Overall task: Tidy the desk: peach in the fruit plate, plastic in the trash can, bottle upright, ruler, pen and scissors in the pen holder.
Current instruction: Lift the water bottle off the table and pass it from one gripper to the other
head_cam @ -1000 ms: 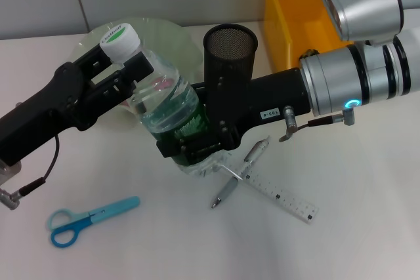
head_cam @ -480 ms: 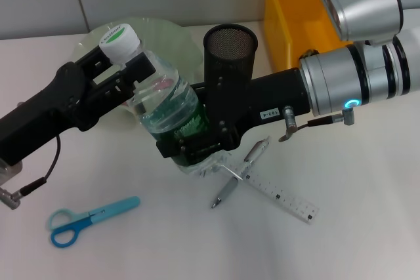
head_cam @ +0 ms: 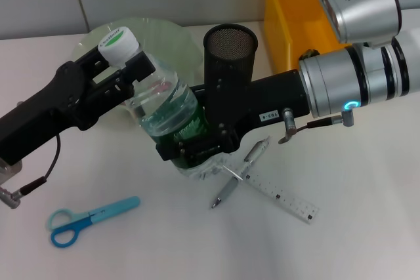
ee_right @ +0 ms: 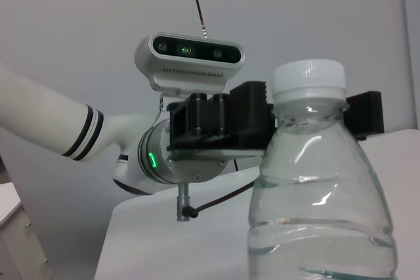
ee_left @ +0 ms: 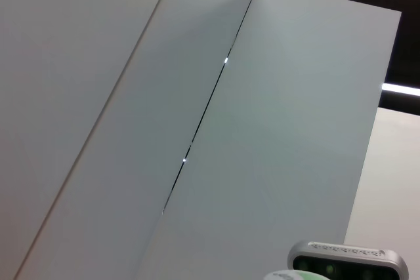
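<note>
My right gripper [head_cam: 190, 145] clamps the bottle's [head_cam: 167, 106] green label, print unreadable. My left gripper [head_cam: 121, 70] pinches its neck below the white cap [head_cam: 119, 42], lettering illegible.

Crowded right around the black mesh pen holder [head_cam: 230, 54]: clear plastic water bottle [head_cam: 167, 113] and both black grippers in the air above its near-left side, yellow plastic bin [head_cam: 295, 18] close on its right. Blocked in front by the crossed silver pen [head_cam: 239, 174] and clear ruler [head_cam: 279, 195]. Open white tabletop [head_cam: 367, 227] farther front-right of the holder.
</note>
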Controlling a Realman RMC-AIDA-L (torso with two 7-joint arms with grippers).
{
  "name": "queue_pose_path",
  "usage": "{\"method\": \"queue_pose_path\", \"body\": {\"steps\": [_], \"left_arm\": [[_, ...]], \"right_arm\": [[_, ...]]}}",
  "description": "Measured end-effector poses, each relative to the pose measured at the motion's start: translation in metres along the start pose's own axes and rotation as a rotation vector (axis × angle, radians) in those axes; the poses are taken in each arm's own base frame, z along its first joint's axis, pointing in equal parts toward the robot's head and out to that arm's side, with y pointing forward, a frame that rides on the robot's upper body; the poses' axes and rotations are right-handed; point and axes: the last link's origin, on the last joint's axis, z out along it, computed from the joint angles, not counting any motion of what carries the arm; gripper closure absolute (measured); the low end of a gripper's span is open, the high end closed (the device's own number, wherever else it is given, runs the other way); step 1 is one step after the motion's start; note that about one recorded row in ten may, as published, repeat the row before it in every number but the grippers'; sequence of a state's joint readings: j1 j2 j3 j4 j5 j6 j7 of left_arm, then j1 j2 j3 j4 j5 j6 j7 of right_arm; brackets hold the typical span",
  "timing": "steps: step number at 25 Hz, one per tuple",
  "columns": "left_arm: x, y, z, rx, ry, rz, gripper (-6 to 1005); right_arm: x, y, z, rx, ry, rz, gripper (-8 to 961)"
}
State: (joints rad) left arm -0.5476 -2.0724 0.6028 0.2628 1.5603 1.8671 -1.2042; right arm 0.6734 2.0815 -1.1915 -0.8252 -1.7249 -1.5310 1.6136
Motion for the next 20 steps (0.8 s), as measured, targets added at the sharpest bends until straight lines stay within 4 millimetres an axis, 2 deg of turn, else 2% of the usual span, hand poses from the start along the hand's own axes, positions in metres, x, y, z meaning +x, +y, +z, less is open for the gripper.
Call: {"method": "queue_pose_path", "body": {"steps": [14,19,20], "left_arm": [[-0.0008,0.0003,-0.001,0.004,0.002,-0.004,324],[-0.0016,0.0005,-0.0027,0.012,0.009,-0.01,548],[-0.0016,0.0005,-0.0027,0.012,0.009,-0.01,549]], "right_arm": [[0.0001,0.0004,0.0003,-0.003,0.001,0.002,183],[-0.0001,0.0004,0.0003,-0.003,0.0,0.004,183],[-0.0001,0.0004,0.0003,-0.003,0.0,0.004,183]]}}
